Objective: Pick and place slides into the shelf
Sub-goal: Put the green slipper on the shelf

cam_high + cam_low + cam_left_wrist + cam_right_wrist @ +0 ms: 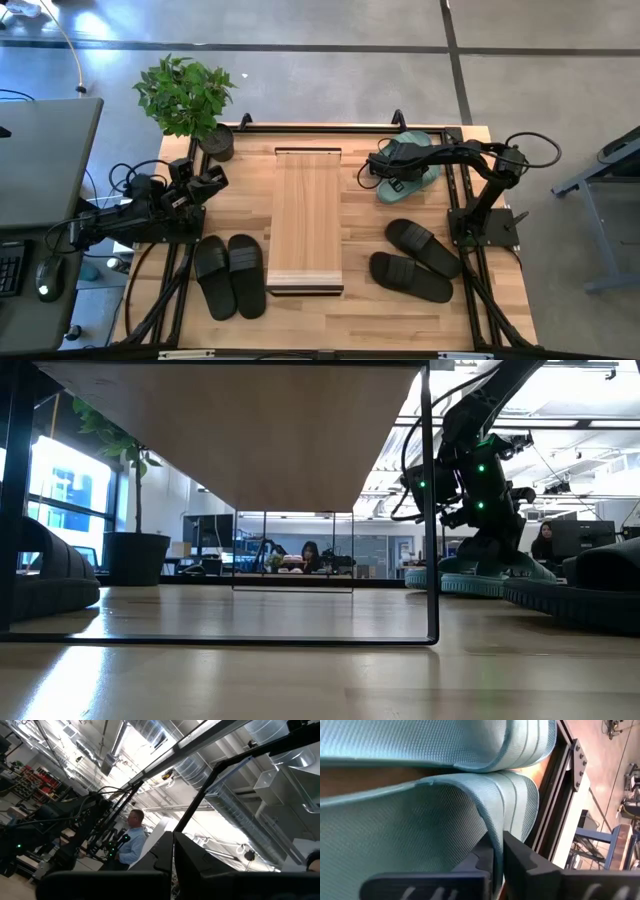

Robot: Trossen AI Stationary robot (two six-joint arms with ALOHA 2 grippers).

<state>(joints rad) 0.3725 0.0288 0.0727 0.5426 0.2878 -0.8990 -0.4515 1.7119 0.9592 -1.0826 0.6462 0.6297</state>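
The sage green pair of slides (pixel 425 178) lies at the table's far right, soles on the table, mostly under my right arm. My right gripper (pixel 392 172) (pixel 497 862) is down on the pair, shut on one green slide (pixel 420 830); the other green slide (pixel 435 745) lies right beside it. The shelf (pixel 306 220) stands in the table's middle, its plank top bare. One black pair (pixel 230 276) lies left of the shelf, another black pair (pixel 420 262) to its right. My left gripper (pixel 215 180) (pixel 173 857) waits at the left, shut, tilted upward. My right gripper pinches the edge of the green slide's wide strap (pixel 492 837) between its two fingers, one finger (pixel 480 857) on the strap's inner side and the other on its outer side. The fingers slant down from above. In the low view the slide (pixel 470 582) rests on the table.
A potted plant (pixel 186 95) stands at the far left corner. A black frame rail (pixel 560 785) runs along the table's edge close beside the green slides. The shelf's thin black leg (pixel 430 510) stands between the low camera and my right arm. People sit in the room beyond.
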